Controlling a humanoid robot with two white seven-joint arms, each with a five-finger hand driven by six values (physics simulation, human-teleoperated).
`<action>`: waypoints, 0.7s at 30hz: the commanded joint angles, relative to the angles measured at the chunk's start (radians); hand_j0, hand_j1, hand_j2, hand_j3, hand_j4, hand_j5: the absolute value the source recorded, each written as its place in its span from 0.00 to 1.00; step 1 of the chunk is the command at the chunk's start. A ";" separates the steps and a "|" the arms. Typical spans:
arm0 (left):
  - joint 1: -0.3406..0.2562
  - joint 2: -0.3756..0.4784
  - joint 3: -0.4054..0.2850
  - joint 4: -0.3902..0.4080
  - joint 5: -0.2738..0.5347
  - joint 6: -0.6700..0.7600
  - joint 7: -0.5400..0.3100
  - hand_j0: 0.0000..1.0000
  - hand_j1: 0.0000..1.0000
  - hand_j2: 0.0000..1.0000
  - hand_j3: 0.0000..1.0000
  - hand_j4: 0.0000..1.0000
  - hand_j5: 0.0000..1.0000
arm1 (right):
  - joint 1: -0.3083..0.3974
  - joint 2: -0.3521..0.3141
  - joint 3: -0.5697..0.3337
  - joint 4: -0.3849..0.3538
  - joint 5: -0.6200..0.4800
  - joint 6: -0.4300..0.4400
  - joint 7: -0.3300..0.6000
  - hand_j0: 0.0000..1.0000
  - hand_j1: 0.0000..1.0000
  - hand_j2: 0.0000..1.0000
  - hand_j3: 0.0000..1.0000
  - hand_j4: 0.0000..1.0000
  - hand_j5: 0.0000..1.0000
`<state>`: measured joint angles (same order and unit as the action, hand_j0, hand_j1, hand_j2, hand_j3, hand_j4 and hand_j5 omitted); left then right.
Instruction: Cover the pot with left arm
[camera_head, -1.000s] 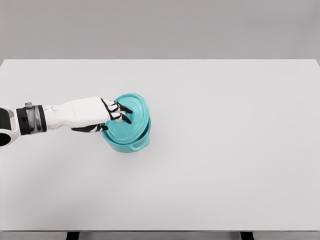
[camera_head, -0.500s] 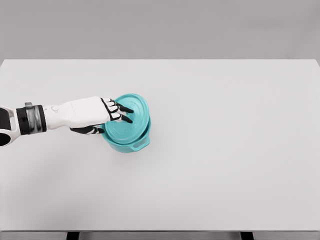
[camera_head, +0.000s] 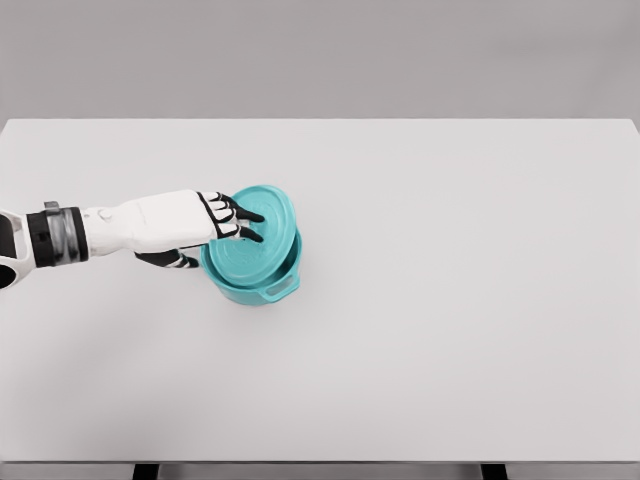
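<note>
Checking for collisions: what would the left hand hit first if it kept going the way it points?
The teal lid: the left hand points right, its fingers already over it. Beyond looks like bare table.

A wide white table (camera_head: 420, 330) is filling most of the head view, its top plain and matte, its far edge running straight across the upper part of the picture. Behind that far edge a flat grey wall (camera_head: 320, 55) is standing, smooth and unmarked. Even, diffuse light is falling on the table, leaving only faint, soft shading on its surface. Below the table's near edge a narrow strip of darker grey floor (camera_head: 320, 471) is showing, and two dark table legs (camera_head: 146, 471) are peeking out under that edge, one toward the left, one toward the right.
</note>
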<state>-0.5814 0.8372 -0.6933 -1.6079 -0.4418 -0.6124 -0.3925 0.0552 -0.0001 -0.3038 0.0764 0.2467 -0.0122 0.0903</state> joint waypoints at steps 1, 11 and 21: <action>0.000 0.002 0.003 -0.004 0.005 0.001 0.000 0.93 0.93 0.93 0.93 0.93 0.93 | 0.000 0.000 0.000 0.000 0.000 0.000 0.000 1.00 1.00 1.00 1.00 1.00 1.00; -0.006 0.017 0.009 -0.020 0.026 0.001 0.000 0.95 0.95 0.95 0.95 0.95 0.95 | 0.000 0.000 0.000 0.000 0.000 0.000 0.000 1.00 1.00 1.00 1.00 1.00 1.00; -0.009 0.016 0.015 -0.020 0.035 0.001 0.000 0.99 0.99 0.99 0.99 0.99 0.99 | 0.000 0.000 0.000 0.000 0.000 0.000 0.000 1.00 1.00 1.00 1.00 1.00 1.00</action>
<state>-0.5906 0.8530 -0.6792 -1.6272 -0.4137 -0.6128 -0.3926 0.0552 -0.0001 -0.3038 0.0763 0.2468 -0.0122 0.0903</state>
